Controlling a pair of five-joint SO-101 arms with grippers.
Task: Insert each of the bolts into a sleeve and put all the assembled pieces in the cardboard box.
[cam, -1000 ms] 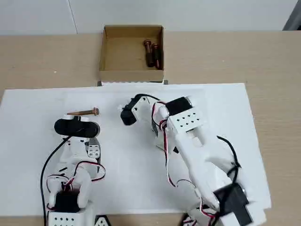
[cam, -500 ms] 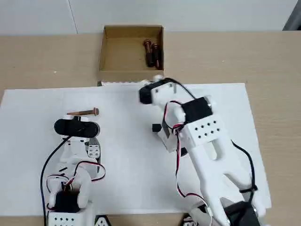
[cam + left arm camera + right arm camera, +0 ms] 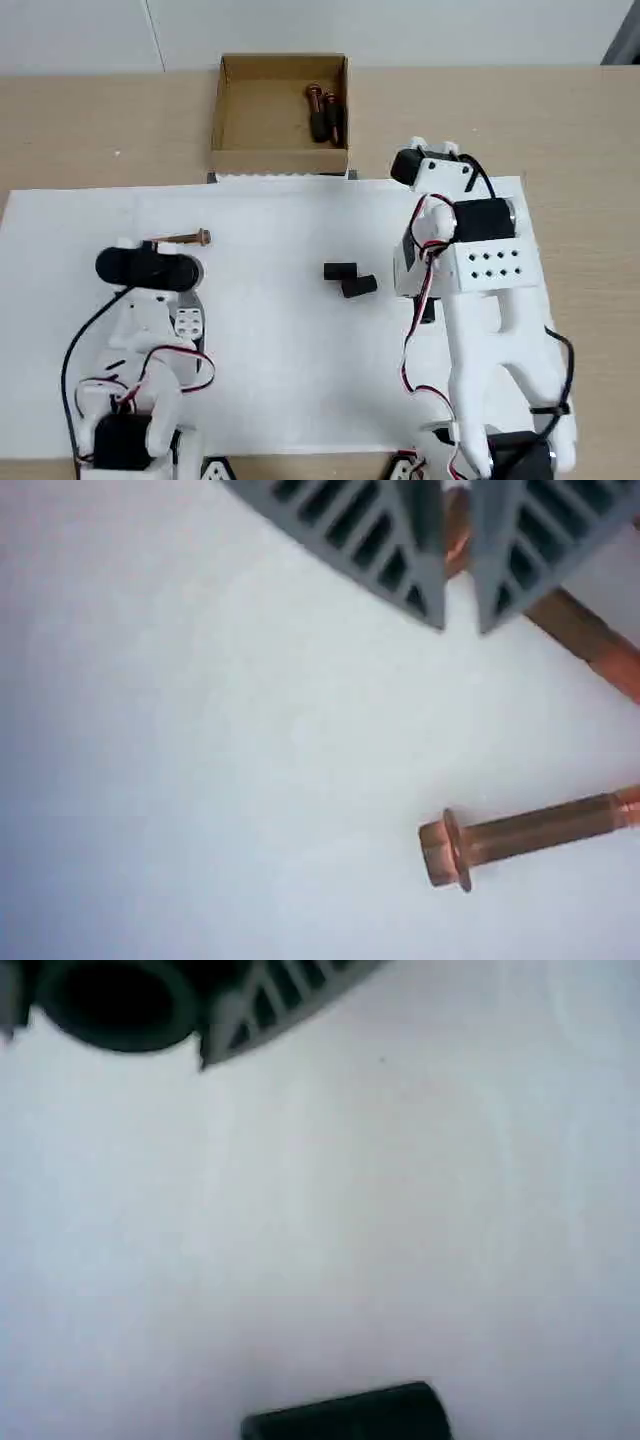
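My left gripper (image 3: 460,615) hangs over the white paper with its grey fingers nearly shut over a copper bolt (image 3: 590,645). A second bolt (image 3: 520,830) lies loose on the paper close by, the same bolt (image 3: 180,238) that lies just beyond my left arm (image 3: 148,268) in the high view. My right gripper (image 3: 120,1020) is shut on a black sleeve (image 3: 115,995), seen end-on with its hole showing. Another sleeve (image 3: 345,1420) lies on the paper. Two loose sleeves (image 3: 349,278) lie mid-sheet, left of my right arm (image 3: 470,260). The cardboard box (image 3: 240,110) holds two assembled pieces (image 3: 322,110).
The white paper sheet (image 3: 270,380) covers most of the wooden table (image 3: 90,120). The box stands just past the paper's far edge. Open paper lies between the two arms, in front of the sleeves.
My right arm has swung from the middle of the sheet to the right, uncovering two sleeves on the paper. My left arm has shifted slightly to the left.
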